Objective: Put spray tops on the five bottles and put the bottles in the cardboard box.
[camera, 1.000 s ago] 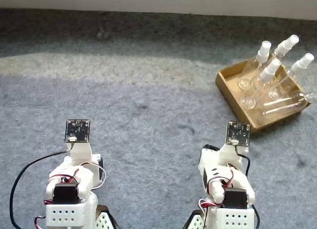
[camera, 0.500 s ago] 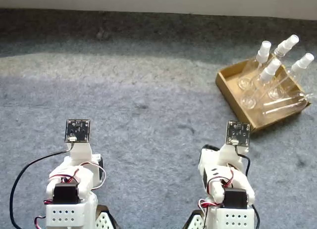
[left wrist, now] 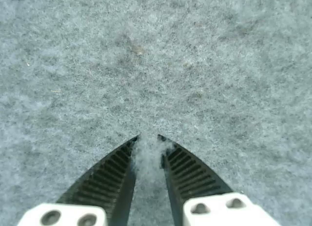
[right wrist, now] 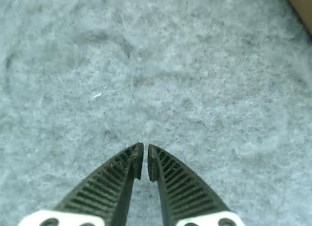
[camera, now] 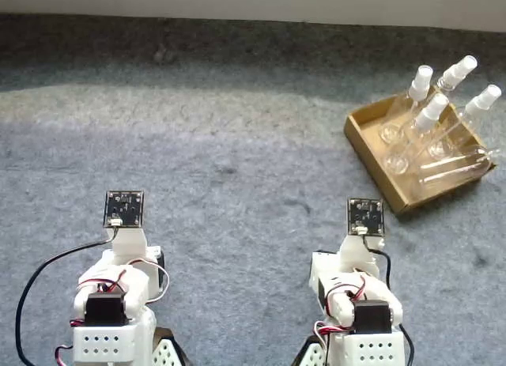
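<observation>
The cardboard box lies at the far right of the grey carpet. Several clear bottles stand leaning in it with white spray tops on; one more bottle lies flat along the box's near side. Both arms are folded back at the near edge, the left arm far from the box and the right arm a short way in front of it. My left gripper hangs over bare carpet, its jaws all but touching and holding nothing. My right gripper is shut and holds nothing, also over carpet.
Grey carpet covers the table, with a darker band along the far edge. A corner of the cardboard box shows in the right wrist view. A black cable loops beside the left arm.
The right arm has swung a little to the left, away from the box. The left arm, the box and the bottles have not moved.
</observation>
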Robot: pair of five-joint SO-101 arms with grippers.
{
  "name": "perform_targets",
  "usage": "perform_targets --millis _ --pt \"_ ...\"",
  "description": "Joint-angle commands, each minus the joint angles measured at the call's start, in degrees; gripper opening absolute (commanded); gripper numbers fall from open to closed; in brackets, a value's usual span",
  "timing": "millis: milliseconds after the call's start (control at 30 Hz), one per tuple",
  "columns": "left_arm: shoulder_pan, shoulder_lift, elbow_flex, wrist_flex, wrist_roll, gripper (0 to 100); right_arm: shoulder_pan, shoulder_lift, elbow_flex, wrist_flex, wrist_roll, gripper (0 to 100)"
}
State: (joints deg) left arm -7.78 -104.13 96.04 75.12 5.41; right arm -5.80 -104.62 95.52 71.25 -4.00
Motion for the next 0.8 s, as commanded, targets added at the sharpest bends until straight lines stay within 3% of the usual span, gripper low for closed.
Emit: perform_targets --millis 0,767 --pt "-0.7 -0.3 1.0 0.4 -0.4 1 -0.7 -0.7 7.8 0.4 -0.4 0.5" --pt "1.5 -0.2 1.0 0.4 -0.4 1 -0.7 -0.7 7.8 0.4 -0.4 0.5"
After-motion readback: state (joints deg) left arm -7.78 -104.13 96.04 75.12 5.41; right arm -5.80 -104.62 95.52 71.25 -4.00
